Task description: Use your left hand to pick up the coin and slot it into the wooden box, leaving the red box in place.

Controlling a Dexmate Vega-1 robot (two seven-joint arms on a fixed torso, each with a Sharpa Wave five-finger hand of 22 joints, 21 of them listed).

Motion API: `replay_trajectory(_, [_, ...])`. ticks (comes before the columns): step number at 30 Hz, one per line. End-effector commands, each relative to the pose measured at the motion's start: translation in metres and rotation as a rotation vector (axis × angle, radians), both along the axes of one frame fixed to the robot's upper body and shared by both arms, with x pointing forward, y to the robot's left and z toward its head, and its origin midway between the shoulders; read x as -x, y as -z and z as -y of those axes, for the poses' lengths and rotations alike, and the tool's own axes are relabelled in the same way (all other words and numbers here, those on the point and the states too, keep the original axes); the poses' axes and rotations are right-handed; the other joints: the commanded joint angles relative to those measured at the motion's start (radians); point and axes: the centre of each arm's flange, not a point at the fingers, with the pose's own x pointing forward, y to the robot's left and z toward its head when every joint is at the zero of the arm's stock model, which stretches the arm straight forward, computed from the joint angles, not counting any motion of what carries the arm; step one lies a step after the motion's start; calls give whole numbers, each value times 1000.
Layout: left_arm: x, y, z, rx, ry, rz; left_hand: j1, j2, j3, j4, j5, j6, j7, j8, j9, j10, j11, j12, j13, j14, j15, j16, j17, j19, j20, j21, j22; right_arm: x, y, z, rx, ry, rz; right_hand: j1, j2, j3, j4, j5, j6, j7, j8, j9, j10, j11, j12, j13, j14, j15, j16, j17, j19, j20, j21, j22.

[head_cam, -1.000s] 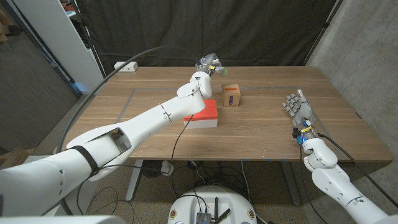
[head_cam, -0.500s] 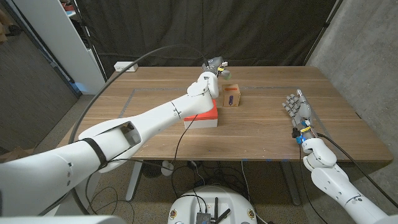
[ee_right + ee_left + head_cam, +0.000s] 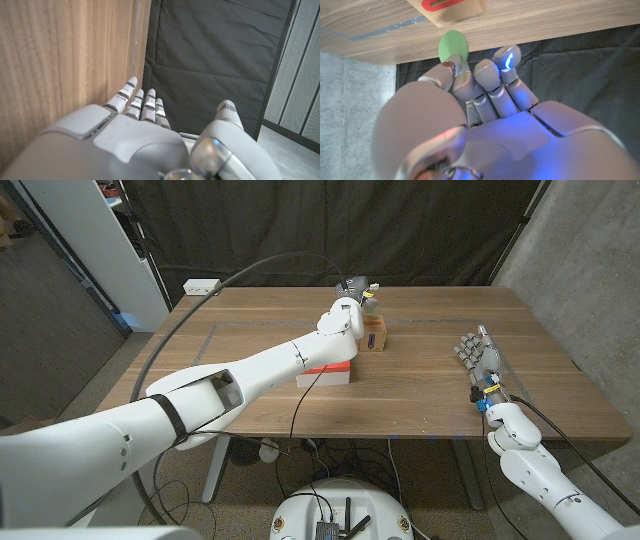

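The flat red rectangular box [image 3: 325,367] is lying on the wooden table [image 3: 430,390]; the left hand [image 3: 352,288] is pinching the round green coin [image 3: 453,46] edge-up above the small wooden slotted box [image 3: 374,333]; the right hand [image 3: 477,352] is waiting, fingers apart.

right hand [image 3: 145,135]: fingers straight, apart | above wooden table [image 3: 65,55] | dark curtain [image 3: 215,55], possibly fabric

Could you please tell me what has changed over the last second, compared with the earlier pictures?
The left hand, pinching the green coin, has swung toward the robot's right and now hangs over the wooden box. The red box, the wooden box and the right hand have stayed where they were.
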Motion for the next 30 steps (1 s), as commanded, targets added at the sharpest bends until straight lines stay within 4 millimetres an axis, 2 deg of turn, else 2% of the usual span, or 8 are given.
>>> replay_trajectory(1, [4, 7, 19, -11, -62, -18, 8, 3, 2, 2, 7, 99, 15, 19, 15, -1, -1, 3, 5, 0, 2, 2, 1, -4, -49, 7, 1, -1, 1, 2, -1, -5, -3, 8, 5, 1, -2, -1, 3, -5, -1, 5, 2, 2, 5, 4, 5, 0, 6, 2, 9, 3, 2, 2])
replay_trajectory(14, [3, 11, 24, -13, -76, -24, 11, 3, 4, 2, 10, 100, 12, 13, 19, -2, -3, -3, 1, -3, 3, -1, -1, -6, -49, 11, -6, 1, 3, 3, 2, -2, -12, 8, 4, 0, -2, -1, 5, -2, -1, 5, 3, 1, 6, 4, 5, 3, 6, 2, 9, 3, 1, 2])
replay_trajectory(30, [-4, 14, 20, -51, -92, -21, 12, 1, 4, 2, 11, 104, 14, 5, 21, -3, -3, -6, 5, 0, 2, 2, 4, -14, -49, 11, -15, 1, 4, 1, -1, 1, -12, 7, 5, -1, -2, -1, 5, -2, -1, 5, 3, 1, 6, 4, 5, 0, 6, 3, 9, 4, 1, 2])
